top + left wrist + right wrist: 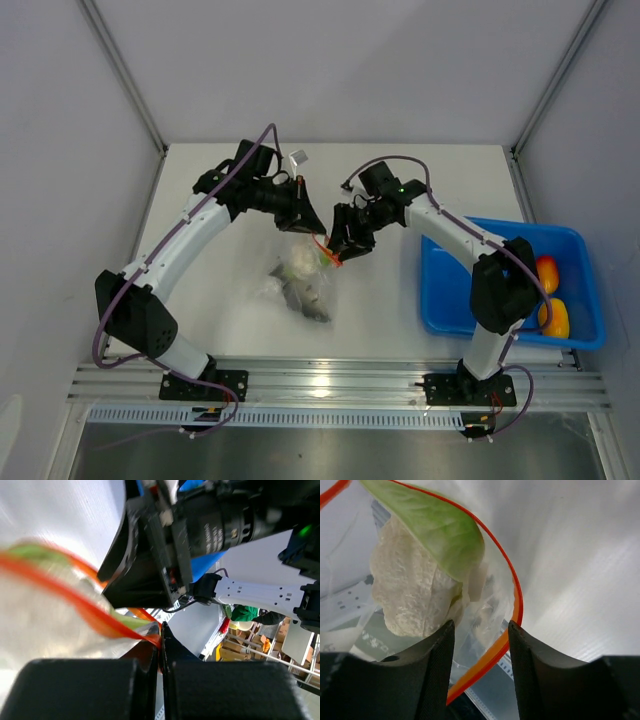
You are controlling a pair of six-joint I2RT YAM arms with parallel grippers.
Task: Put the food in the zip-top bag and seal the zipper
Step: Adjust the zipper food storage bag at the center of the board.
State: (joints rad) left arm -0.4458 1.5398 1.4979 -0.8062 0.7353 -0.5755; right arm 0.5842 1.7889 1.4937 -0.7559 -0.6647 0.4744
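Observation:
The clear zip-top bag (300, 280) hangs over the table centre, with its orange-red zipper (328, 252) at the top. My left gripper (308, 222) is shut on one end of the zipper (112, 625). My right gripper (338, 243) is open, its fingers (437, 655) on either side of the zipper (515, 597) without closing on it. Inside the bag I see a green leaf (437, 527) and a pale lumpy food piece (410, 592). Yellow-orange and red fruit (550, 300) lie in the blue tray.
A blue tray (440, 290) stands at the right, next to my right arm. A small grey-white piece is part of my left gripper. An aluminium rail (330, 380) runs along the near edge.

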